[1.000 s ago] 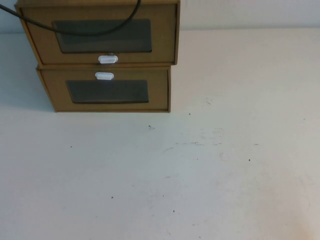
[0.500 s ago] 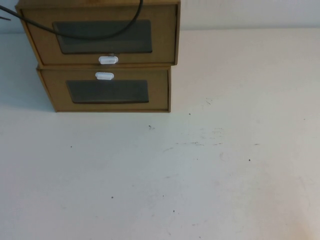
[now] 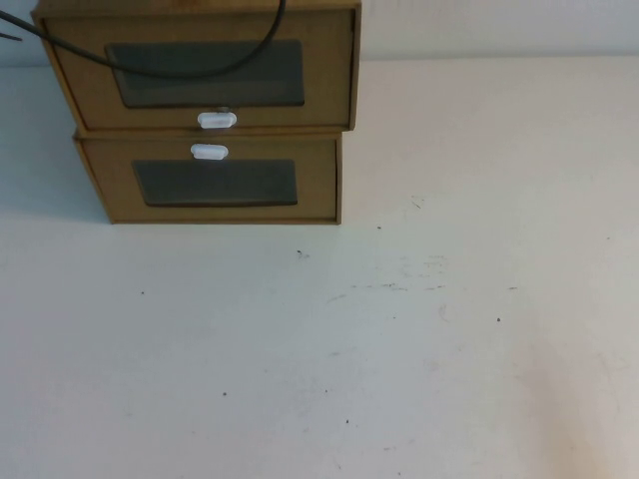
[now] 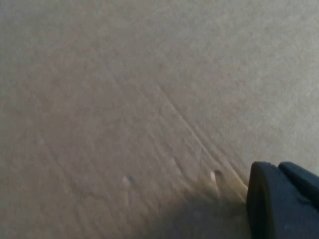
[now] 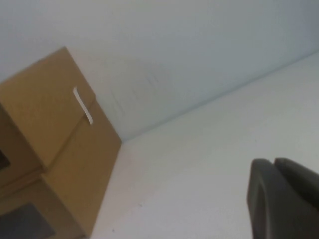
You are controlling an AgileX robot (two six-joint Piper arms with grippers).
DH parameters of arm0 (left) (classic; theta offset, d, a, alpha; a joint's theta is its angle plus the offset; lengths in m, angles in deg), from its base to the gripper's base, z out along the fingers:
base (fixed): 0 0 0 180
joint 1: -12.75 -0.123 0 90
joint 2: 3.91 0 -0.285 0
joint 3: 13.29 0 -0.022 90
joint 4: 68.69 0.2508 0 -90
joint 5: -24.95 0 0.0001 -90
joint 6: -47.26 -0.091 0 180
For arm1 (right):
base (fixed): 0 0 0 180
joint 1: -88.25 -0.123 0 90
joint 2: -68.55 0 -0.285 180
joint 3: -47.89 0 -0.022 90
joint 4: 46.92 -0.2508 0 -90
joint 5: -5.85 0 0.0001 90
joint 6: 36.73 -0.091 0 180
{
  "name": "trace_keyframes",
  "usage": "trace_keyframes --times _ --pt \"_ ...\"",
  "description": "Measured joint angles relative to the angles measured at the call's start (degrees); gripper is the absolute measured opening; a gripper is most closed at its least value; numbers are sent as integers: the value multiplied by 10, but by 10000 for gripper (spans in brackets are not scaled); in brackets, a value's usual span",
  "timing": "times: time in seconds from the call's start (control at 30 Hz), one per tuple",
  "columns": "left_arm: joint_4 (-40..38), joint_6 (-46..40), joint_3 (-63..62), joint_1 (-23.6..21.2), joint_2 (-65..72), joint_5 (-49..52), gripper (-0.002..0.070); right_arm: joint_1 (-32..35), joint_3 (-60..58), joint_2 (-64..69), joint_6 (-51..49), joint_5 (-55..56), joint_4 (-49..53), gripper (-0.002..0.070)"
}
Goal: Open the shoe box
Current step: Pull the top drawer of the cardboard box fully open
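**2 stacked shoe boxes, both shut**

White, speckled tabletop [image 3: 419,349] spreads in front of the stack. The right pincer [image 5: 275,167], jaws together and holding nothing, hangs well off to the stack's side. At the tabletop's far left, the lower shoe box [image 3: 319,180] carries the upper shoe box [image 3: 329,70]. Each is brown cardboard with 1 dark window and 1 white tab [image 3: 209,152]. The left pincer [image 4: 279,172], jaws together, sits close against brown cardboard. 1 black cable [image 3: 250,45] crosses the upper shoe box.

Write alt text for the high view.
Two closed brown shoe boxes, stacked far left on the white table, each with dark window and white tab; a black cable crosses the upper. Out of frame: left tool near cardboard, right tool over the table.
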Motion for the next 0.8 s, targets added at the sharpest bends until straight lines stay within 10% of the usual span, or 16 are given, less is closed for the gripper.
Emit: trace_keyframes --times 0.37,0.8 --pt "-2 0 0 0 0 5 -5 0 33 40 0 -69 -147 -14" --pt "-14 1 -1 0 1 7 -5 0 302 329 32 -415 77 -14"
